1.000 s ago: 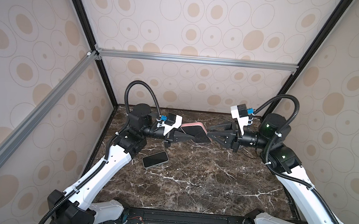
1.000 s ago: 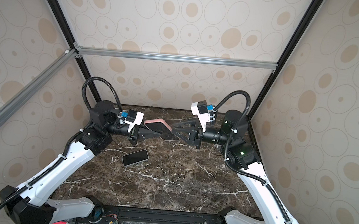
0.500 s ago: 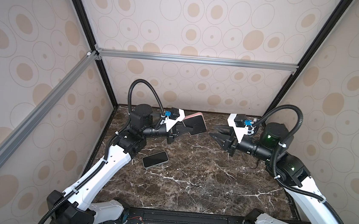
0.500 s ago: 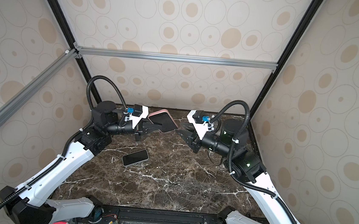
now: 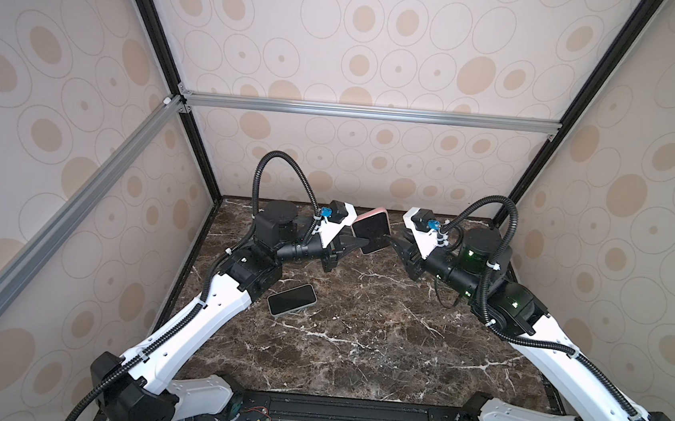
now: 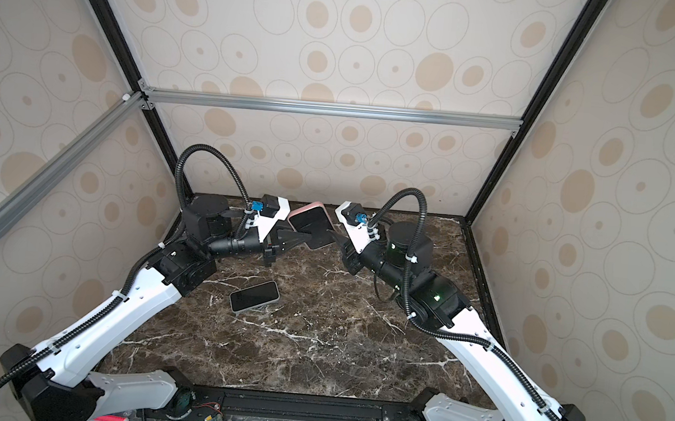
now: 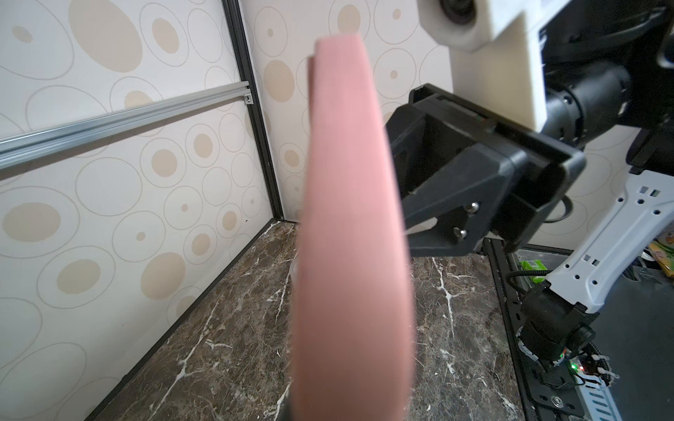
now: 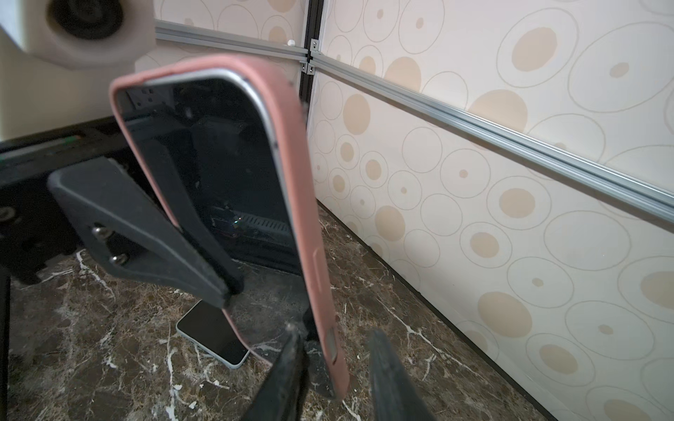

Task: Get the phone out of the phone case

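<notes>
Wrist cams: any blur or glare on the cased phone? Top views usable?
Left wrist view: the pink phone case is a blurred slab with smeared edges. Right wrist view: the phone screen mirrors dark rig parts, and the right gripper is soft-focus. Both top views: sharp, evenly lit, second phone crisp.

Matt pink phone case [image 8: 302, 204], glossy phone [image 8: 226, 171], smooth marble-look tabletop [image 5: 358, 338].

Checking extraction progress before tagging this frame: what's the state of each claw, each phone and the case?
left claw: shut on the pink case, holding it off the table.
right claw: open, jaws either side of the case's end, not clamped.
pink case: on its phone, roughly upright.
cased phone: seated in the case, screen dark.
loose phone: flat on the table, screen up, dark, no case.
</notes>
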Controlling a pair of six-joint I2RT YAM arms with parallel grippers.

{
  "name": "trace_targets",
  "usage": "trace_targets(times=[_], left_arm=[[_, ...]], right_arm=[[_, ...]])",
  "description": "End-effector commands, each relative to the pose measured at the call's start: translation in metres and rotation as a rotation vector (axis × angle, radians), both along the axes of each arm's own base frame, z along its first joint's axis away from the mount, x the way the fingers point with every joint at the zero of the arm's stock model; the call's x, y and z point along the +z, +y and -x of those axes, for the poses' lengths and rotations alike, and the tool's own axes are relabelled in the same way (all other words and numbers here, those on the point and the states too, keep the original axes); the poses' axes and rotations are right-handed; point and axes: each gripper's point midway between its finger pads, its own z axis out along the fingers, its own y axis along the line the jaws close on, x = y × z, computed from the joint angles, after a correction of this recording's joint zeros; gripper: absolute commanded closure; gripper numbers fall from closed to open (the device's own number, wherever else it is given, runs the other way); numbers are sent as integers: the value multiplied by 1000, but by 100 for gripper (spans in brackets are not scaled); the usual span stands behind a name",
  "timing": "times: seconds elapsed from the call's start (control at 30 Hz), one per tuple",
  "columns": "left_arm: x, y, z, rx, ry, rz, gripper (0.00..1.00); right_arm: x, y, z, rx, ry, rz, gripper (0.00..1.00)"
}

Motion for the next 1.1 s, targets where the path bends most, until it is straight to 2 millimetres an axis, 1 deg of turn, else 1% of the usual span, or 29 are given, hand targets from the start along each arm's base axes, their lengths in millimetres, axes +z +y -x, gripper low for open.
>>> trace_targets(times=[0.0,0.17,0.37,0.63,0.9,1.0,1.03,1.07], left_arm=[[25,0,6,-6,-75,30,100],[21,-1,8,-17,-76,15,100],[21,-7,15,-74,-79,15,100],[18,-10,23,-116,-86,2,100],[17,-13,30,-154,-90,2,100],[18,-12,26,-131,-93,1,100],[18,-11,24,-111,-89,3,100],[19,-8,16,-59,-78,8,100]], right_arm=[[11,-3,-3,-37,-46,-21,69],[14,-9,-5,-71,-58,-29,71],[8,-6,-9,-69,-32,-26,71],[7,-19,-19,-171,-29,-35,74],[5,-21,-22,-191,-13,-48,75],[7,-19,-16,-161,-6,-63,75],[7,-19,-14,-155,-4,-63,75],[6,-21,-12,-156,2,-64,75]])
